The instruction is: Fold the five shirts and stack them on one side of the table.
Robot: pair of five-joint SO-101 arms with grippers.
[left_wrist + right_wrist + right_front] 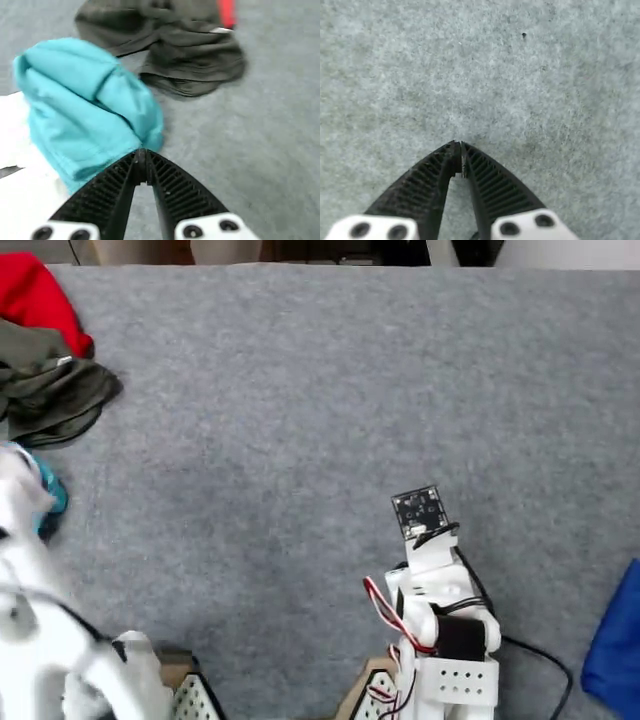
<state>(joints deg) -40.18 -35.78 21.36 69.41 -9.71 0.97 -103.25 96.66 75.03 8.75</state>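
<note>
Along the left edge of the table [300, 390] the unfolded shirts lie bunched: a red shirt [35, 295] at the far corner, a dark olive shirt [55, 390] touching it, then a teal shirt [85, 105] beside some white cloth [20, 195]. Heaped there, they probably leave the middle as folding room. The left gripper [142, 159] hangs pressed together, tips at the teal shirt's near edge. The right gripper [458, 150], likewise closed and empty, hovers over bare table, seemingly parked. A blue shirt [615, 640] lies apart at the right edge.

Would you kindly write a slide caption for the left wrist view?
Left claw, shut, poised beside a crumpled teal shirt, with a dark olive shirt beyond on the grey table.
</note>
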